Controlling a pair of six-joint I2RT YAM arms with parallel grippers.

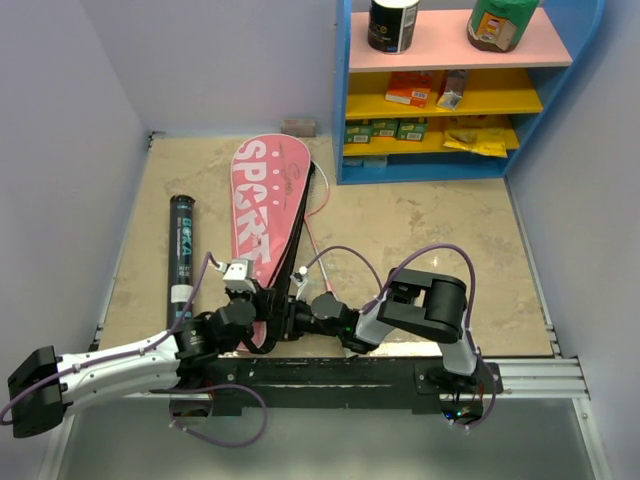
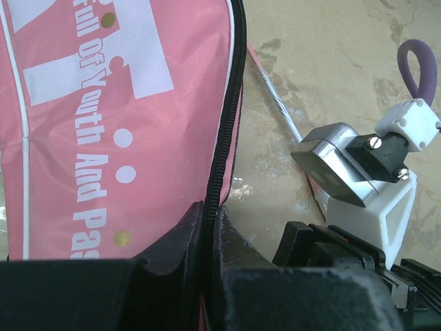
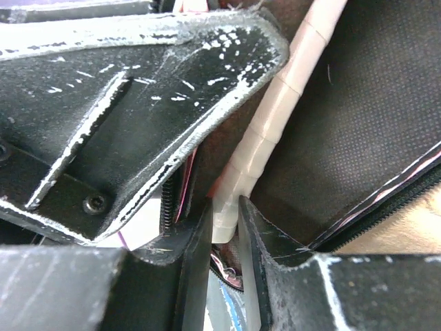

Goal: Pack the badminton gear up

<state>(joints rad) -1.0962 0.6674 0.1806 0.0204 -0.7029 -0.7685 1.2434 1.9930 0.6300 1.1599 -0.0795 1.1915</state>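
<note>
Scuffed black right pincer (image 3: pixel 224 227) — white arms (image 1: pixel 110 368), purple cables (image 1: pixel 430 248).

Walls (image 1: pixel 220 60) — 3 sides, plain pale lilac, softly and evenly lit.
Tabletop (image 1: pixel 430 230) — beige, stone-marbled, matte.
Shelf unit (image 1: pixel 341 100), far right corner, backed against the wall — blue frame, 1 pink board (image 1: pixel 450 48) above 2 yellow boards (image 1: pixel 505 98).
On pink: 1 dark jar (image 1: pixel 392 25), 1 green-wrapped jar (image 1: pixel 500 22).
Upper yellow: 1 orange box (image 1: pixel 413 88), 1 small packet (image 1: pixel 452 88).
Lower yellow: a row of green boxes (image 1: pixel 385 128), some yellow packets (image 1: pixel 475 142).
1 brownish block (image 1: pixel 298 127), small, at the back wall's foot.
</note>
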